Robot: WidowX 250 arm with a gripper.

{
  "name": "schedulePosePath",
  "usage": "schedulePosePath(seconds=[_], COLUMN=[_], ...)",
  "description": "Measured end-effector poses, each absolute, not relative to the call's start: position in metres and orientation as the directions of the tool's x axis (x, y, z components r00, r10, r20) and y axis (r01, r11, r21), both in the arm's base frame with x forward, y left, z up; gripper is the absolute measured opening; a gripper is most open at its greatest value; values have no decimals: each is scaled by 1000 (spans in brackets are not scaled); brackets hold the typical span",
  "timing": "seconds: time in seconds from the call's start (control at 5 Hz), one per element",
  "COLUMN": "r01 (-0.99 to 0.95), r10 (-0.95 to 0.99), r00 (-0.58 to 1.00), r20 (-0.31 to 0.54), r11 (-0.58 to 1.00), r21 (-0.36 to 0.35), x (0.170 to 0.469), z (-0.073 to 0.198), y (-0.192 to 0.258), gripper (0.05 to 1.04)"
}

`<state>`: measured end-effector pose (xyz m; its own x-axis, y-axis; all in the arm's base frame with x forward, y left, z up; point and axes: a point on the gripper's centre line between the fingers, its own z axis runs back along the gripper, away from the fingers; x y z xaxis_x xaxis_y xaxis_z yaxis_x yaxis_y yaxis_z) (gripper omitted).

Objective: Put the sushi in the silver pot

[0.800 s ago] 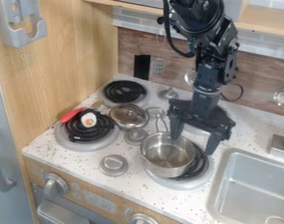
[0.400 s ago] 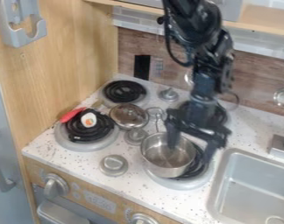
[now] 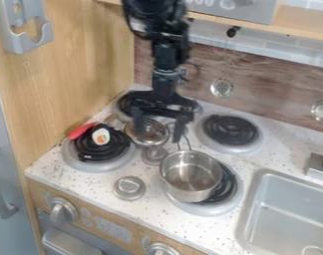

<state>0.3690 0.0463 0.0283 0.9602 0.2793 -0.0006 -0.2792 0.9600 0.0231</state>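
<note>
A: Which step is in hand here?

B: The approach to the sushi (image 3: 101, 136), it would be judged. Nothing is held by the gripper (image 3: 159, 133); its jaws are spread well apart above the shiny metal lid (image 3: 151, 140).

A: And where is the sushi to be found?

B: It is seen on the black coil (image 3: 113, 150) of the burner at the left of the view, just beside a red object (image 3: 82, 130). The silver pot (image 3: 191, 175) is set on another burner, open at the top, with no sushi seen inside.

A: What is called for next?

B: The gripper should be carried across towards the sushi, lined up over it and lowered with the jaws kept wide. Care is needed so that the red object is not pinched as well. Only once a firm grasp is made should the sushi be lifted and taken over to the pot.
</note>
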Motion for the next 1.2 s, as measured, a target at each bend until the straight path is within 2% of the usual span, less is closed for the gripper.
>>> schedulePosePath(seconds=[0.2,0.4,0.8,1.2], r01=[-403,-476,-572,-601], r10=[403,476,568,597], r00=[915,879,819,799], r20=[18,27,76,67], r11=[915,879,818,793], r21=[23,29,54,99], x=[367,360,355,374], z=[31,29,8,-11], y=[97,123,147,160], gripper=[1000,1000,1000,1000])
